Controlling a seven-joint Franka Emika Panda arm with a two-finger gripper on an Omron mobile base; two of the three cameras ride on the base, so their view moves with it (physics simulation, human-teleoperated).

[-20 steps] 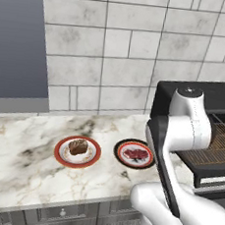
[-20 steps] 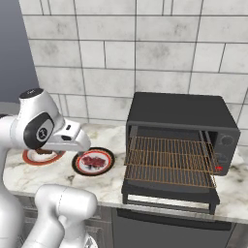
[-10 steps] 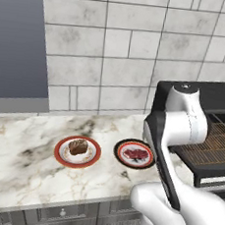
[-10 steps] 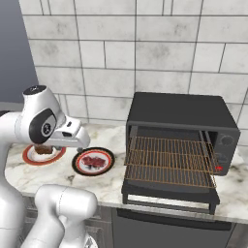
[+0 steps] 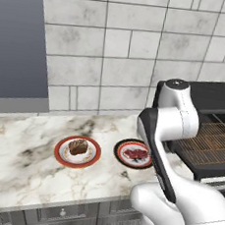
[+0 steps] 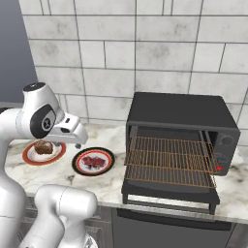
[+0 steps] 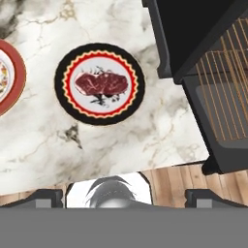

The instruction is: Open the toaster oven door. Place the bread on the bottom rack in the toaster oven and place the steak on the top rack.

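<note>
- Marble counter (image 5: pixel 13 172) carries the steak (image 7: pixel 102 83) on a black-rimmed plate (image 7: pixel 63 92), beside the bread (image 5: pixel 78 146) on a red-rimmed plate (image 5: pixel 59 151).
- Toaster oven door (image 6: pixel 169 192) hangs down; both racks show.
- Gripper (image 7: pixel 125 194) hovers above the counter edge, jaws wide apart, holding nothing.

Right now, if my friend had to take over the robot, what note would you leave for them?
Tool: open and empty, high above the counter edge, looking down near the steak's plate.
Toaster oven door: already open, folded down flat in front of the toaster oven. That step is done.
Bread: on the red-rimmed plate, on the marble counter.
Steak: on the black-rimmed plate, between the bread's plate and the oven.
Racks: wire shelves slid out over the door, nothing on them.
Left to do: bread onto the bottom rack, steak onto the top rack.
</note>
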